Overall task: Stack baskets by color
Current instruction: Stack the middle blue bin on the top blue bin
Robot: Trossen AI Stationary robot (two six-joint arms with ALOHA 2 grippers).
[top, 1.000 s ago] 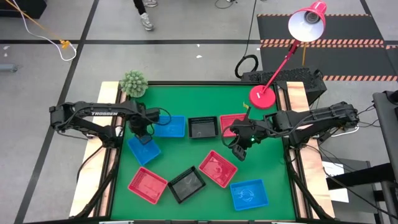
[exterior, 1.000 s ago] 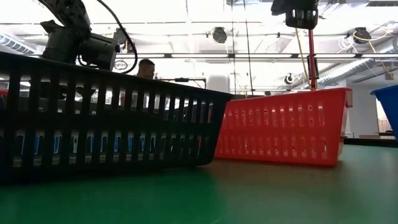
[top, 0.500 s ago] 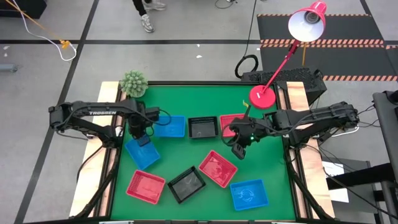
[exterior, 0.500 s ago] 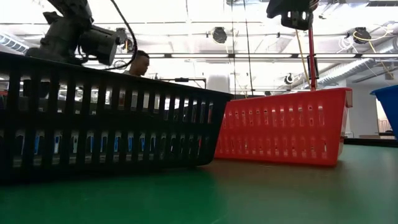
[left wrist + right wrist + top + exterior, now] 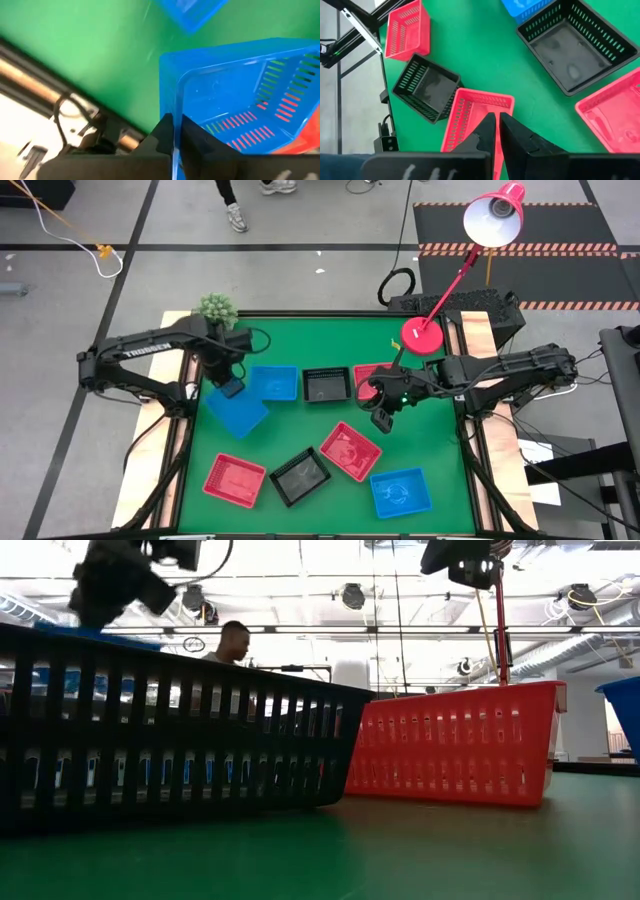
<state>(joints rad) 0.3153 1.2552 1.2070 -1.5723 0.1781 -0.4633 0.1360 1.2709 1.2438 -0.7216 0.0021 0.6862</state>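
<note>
High view: left gripper (image 5: 232, 387) now clamped on lifted blue basket (image 5: 236, 407), previously open.

A red desk lamp (image 5: 493, 215) (round red base (image 5: 423, 335) on the green mat (image 5: 310, 430)) stands opposite a small spiky green plant (image 5: 213, 309).

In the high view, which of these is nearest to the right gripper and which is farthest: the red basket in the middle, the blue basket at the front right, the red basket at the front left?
From the right gripper:
1. Middle red basket, just in front of it.
2. Front-right blue basket, near the front edge.
3. Front-left red basket, across the table on the left arm's side.
</note>
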